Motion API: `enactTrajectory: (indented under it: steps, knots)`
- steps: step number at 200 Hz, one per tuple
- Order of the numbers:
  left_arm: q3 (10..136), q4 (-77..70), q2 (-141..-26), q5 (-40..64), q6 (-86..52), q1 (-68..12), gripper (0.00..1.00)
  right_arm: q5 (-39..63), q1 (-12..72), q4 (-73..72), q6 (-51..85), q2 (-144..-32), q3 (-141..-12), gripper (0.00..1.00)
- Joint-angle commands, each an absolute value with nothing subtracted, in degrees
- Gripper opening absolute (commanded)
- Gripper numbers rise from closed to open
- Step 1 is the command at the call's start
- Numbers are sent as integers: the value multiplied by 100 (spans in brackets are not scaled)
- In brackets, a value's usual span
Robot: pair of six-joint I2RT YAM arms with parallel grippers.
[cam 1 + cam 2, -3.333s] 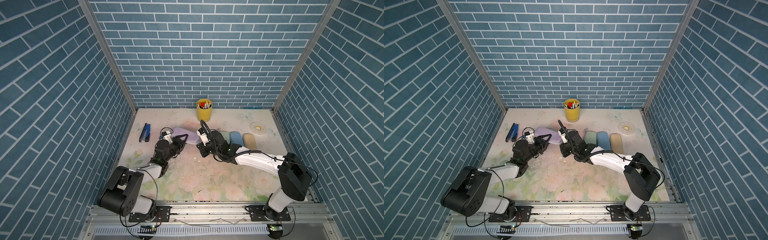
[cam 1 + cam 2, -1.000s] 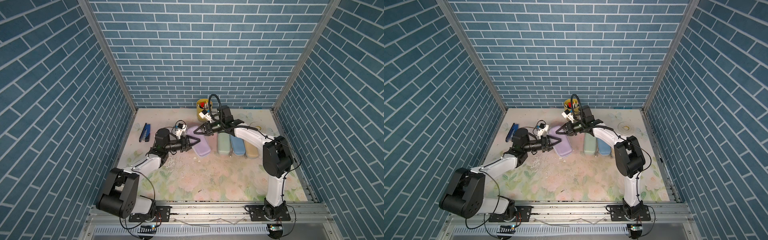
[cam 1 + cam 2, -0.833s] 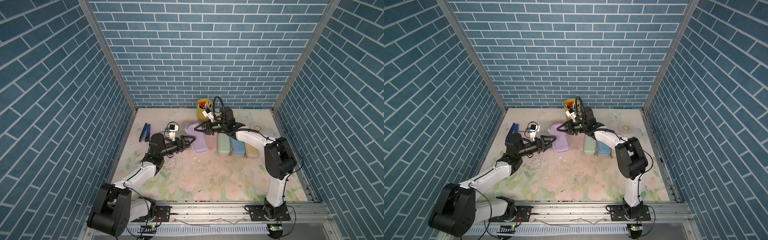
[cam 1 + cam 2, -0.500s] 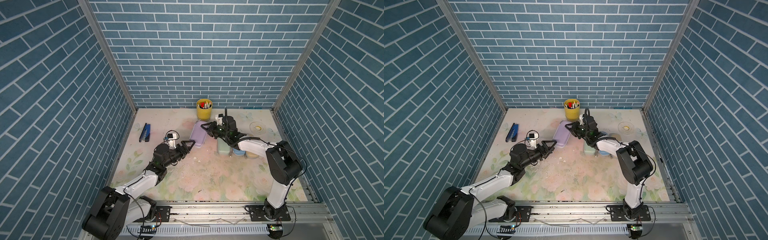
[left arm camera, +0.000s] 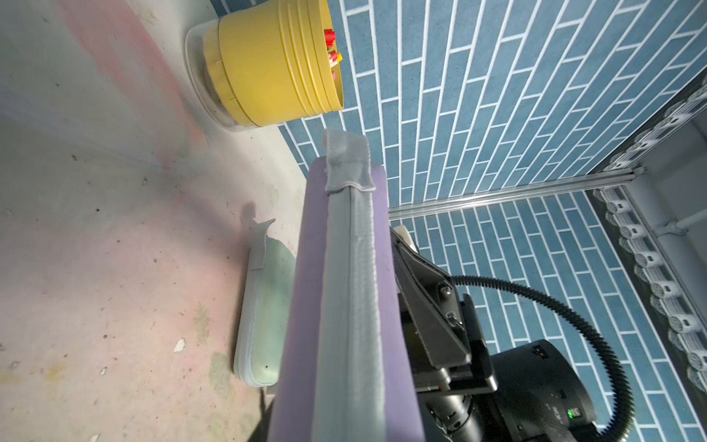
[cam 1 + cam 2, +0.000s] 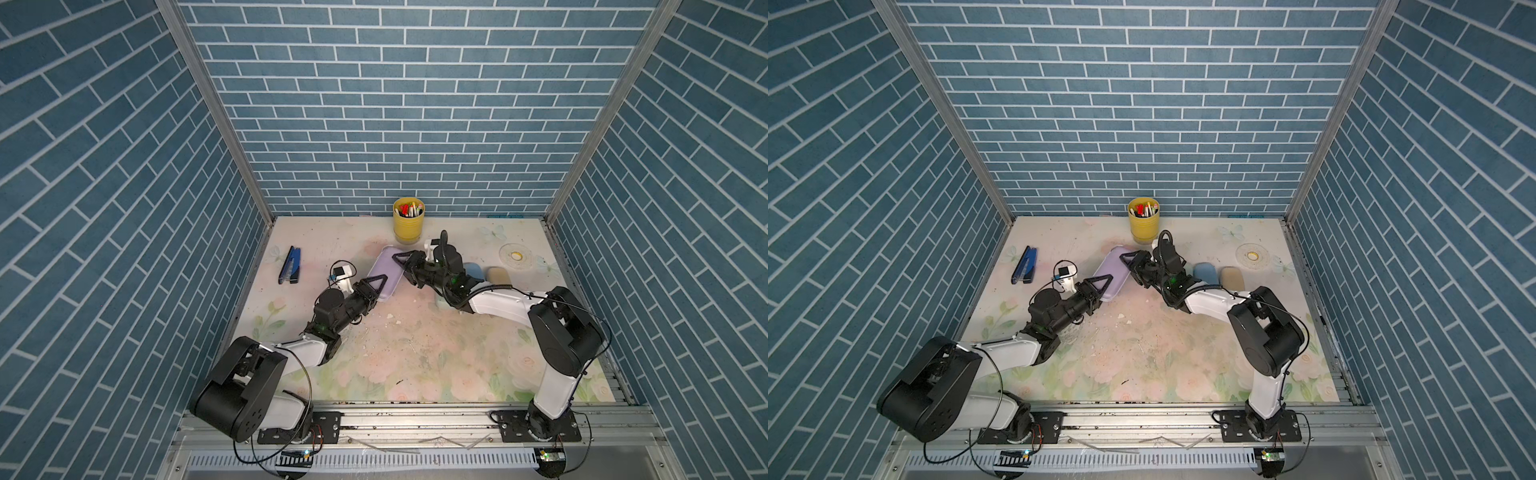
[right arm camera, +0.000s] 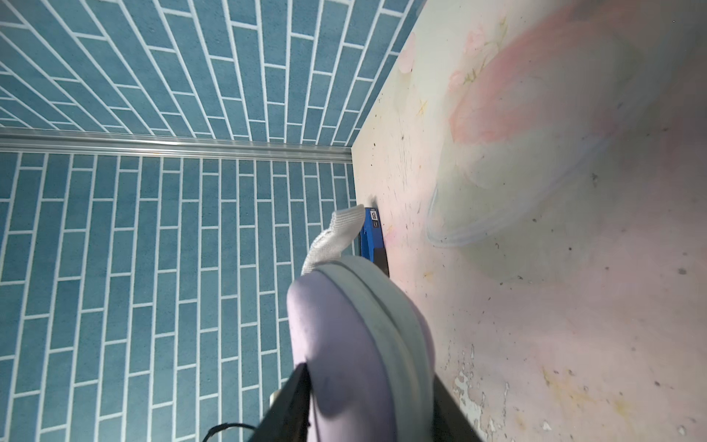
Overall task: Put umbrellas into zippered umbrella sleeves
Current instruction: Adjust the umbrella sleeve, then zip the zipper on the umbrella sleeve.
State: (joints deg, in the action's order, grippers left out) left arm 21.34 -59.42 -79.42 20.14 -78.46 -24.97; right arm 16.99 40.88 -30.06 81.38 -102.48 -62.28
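We see the lilac sleeve (image 6: 1113, 269) between left pincer (image 6: 1105, 287) and right pincer (image 6: 1130, 267), near the yellow cup (image 6: 1144, 227).

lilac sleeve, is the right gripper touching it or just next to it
Touching. The right wrist view shows the lilac sleeve between the fingers of the right gripper, both dark fingers pressed against its sides.

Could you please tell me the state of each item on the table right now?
lilac sleeve: zipped shut, between the right gripper fingers.
mint sleeve: zipped shut, lying flat.
light blue sleeve: closed, lying flat.
tan sleeve: closed, lying flat.
pen cup: upright, holding pens.
stapler: lying flat.
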Motion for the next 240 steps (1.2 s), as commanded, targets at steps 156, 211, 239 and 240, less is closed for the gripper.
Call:
enactTrajectory:
  steps: [156,211,239,240]
  knots:
    - [2310,-6288,-7875,2304,-8179,-2347,34,110,5547,-1053,1468,-9447,-5978,35]
    - [2320,-6313,-7943,2411,-8184,-2347,32,194,5542,-1094,1207,-9409,-6029,25]
    - [2310,-6345,-7986,2452,-8194,-2355,32,244,5547,-1124,1102,-9361,-6029,21]
    - [2311,-6341,-7983,2448,-8193,-2355,32,245,5555,-1124,1096,-9365,-6029,21]
